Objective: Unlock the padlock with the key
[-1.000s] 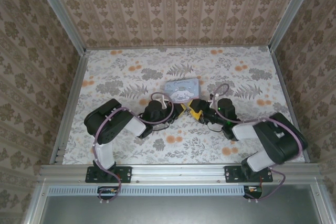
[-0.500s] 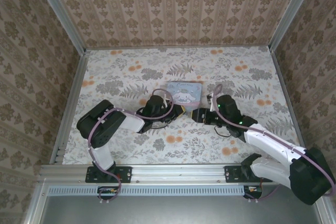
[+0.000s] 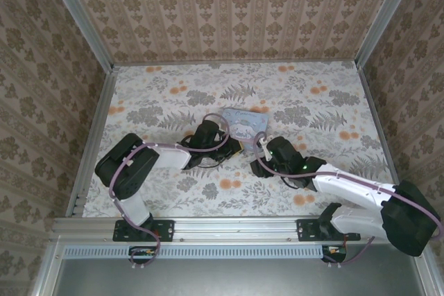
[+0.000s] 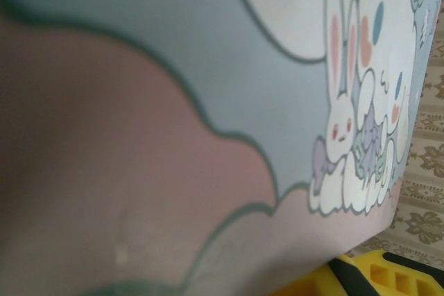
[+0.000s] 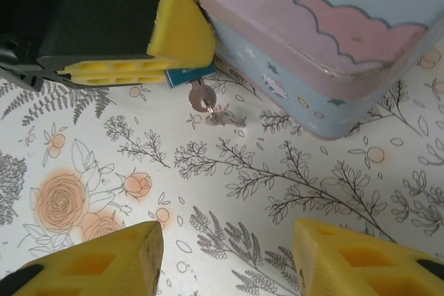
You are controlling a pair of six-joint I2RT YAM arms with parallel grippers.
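Straight ahead of the right claw [image 5: 227, 232], jaws half apart and empty, the key [image 5: 201, 98] sticks out of the small blue padlock [image 5: 187, 74], long axis pointing back at that claw (the free one), while the left claw [image 3: 236, 147] is pinched shut on the padlock.

Shiny metal key [image 5: 200, 98]; tin [image 5: 333, 46] printed, probably matt.

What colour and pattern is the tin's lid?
Tin lid: pale blue and pink clouds, white rabbits; left wrist view.
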